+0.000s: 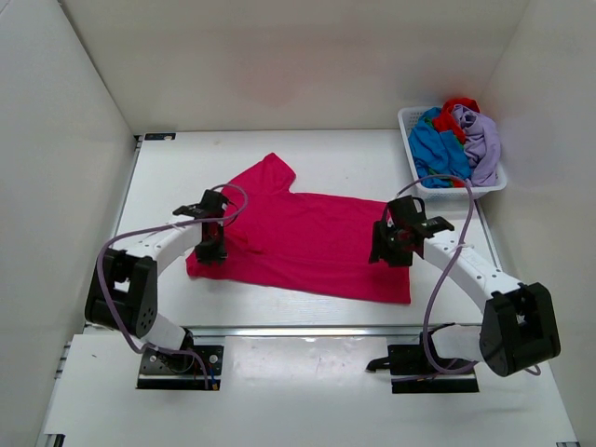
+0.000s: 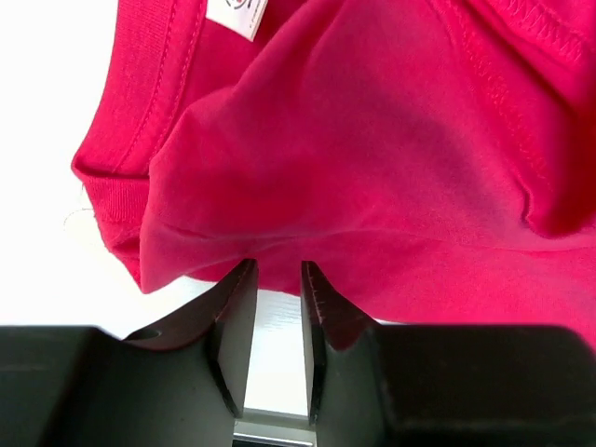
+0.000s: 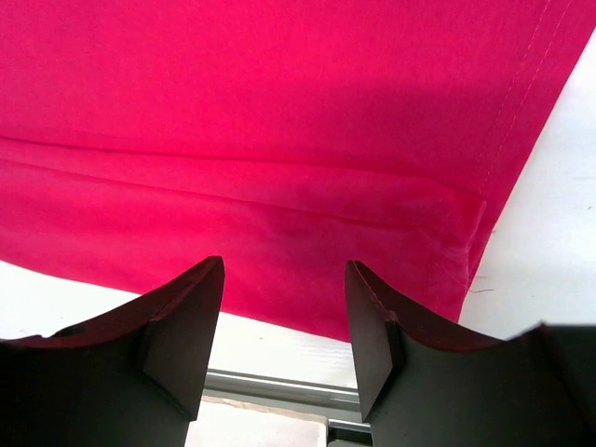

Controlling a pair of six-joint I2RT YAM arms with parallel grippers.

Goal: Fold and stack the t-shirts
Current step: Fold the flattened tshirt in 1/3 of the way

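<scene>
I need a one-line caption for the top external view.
Left claw and right claw over a magenta t-shirt on the table; white basket of more shirts at far right.

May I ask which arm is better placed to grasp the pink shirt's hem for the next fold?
Right: the right gripper hovers open at the pink shirt's hem, by its stitched corner; the left gripper sits at the collar end.

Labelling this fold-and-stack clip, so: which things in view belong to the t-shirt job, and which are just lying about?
Job: pink t-shirt; blue t-shirt; red t-shirt; lavender t-shirt.
Lying about: white basket holding the last three; table.
</scene>
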